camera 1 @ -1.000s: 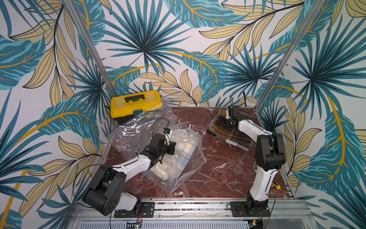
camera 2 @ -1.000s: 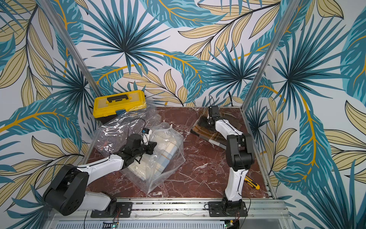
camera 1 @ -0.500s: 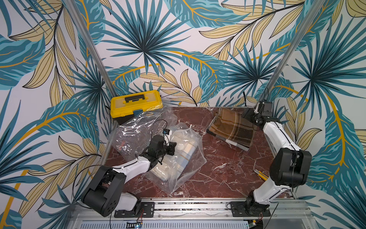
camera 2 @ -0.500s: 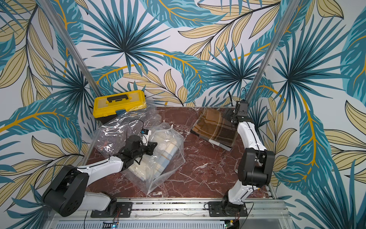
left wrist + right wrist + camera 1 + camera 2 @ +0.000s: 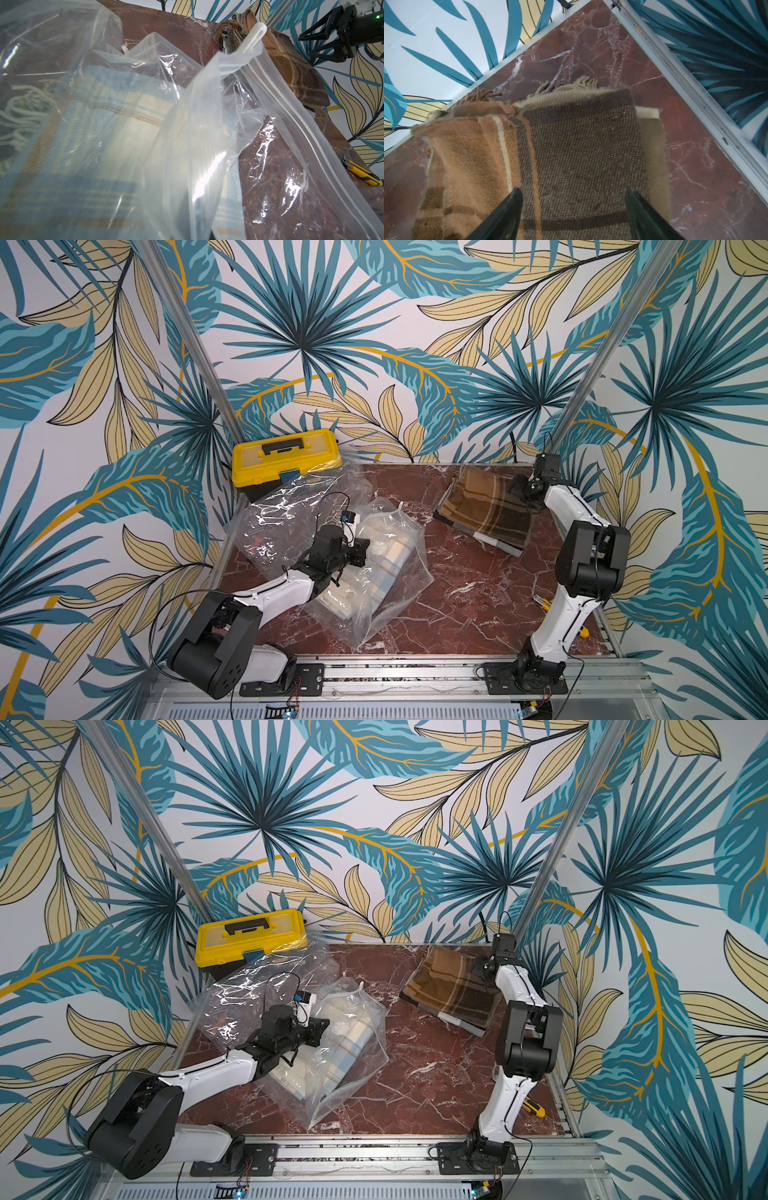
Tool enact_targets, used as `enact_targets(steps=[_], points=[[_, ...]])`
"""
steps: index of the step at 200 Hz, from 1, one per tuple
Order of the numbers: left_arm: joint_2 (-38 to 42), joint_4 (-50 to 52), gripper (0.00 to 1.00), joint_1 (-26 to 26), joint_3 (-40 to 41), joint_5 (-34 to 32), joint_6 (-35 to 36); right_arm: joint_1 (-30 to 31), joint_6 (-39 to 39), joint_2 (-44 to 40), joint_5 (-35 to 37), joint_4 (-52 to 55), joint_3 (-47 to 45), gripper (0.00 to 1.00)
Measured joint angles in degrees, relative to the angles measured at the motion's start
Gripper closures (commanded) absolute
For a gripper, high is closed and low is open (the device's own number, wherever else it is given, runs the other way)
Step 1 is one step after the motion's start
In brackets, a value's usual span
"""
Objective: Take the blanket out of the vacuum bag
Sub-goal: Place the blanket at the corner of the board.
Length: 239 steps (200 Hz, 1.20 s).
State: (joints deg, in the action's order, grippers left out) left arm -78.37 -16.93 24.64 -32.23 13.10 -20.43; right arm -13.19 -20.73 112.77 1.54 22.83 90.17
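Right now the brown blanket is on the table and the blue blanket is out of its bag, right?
No. The brown blanket is on the table, but the blue blanket is inside its bag; the left wrist view shows it.

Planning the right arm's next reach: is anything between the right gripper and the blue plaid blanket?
Yes. The clear vacuum bag encloses the blue plaid blanket. The open right gripper hangs over the brown plaid blanket; only bare marble tabletop lies between that and the bag.
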Motion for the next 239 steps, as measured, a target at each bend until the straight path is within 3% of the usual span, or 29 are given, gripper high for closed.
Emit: enact_targets(steps=[54, 156, 168, 184, 217, 239], points=[[-2.5, -0.1, 1.00, 0.3, -0.6, 0.1, -0.6, -3.1, 0.0, 0.0, -0.3, 1.1, -0.5, 0.21], [-3.4, -0.1, 1.00, 1.6, -0.8, -0.2, -0.8, -3.2, -0.8, 4.5, -4.3, 9.2, 5.1, 0.23], [-3.4, -0.1, 1.00, 1.6, -0.8, -0.2, -0.8, -3.2, -0.9, 4.7, -4.9, 9.4, 5.4, 0.28], [-3.4, -0.1, 1.00, 1.6, -0.8, -0.2, -0.8, -3.2, -1.0, 4.7, -5.7, 9.7, 5.3, 0.44], [-3.4, -0.1, 1.00, 1.7, -0.8, -0.2, -0.8, -3.2, -1.2, 4.7, -7.0, 9.9, 5.3, 0.57], [-3.4, -0.1, 1.00, 1.8, -0.8, -0.2, -0.8, -3.2, -1.4, 4.7, -7.1, 10.3, 5.3, 0.82]])
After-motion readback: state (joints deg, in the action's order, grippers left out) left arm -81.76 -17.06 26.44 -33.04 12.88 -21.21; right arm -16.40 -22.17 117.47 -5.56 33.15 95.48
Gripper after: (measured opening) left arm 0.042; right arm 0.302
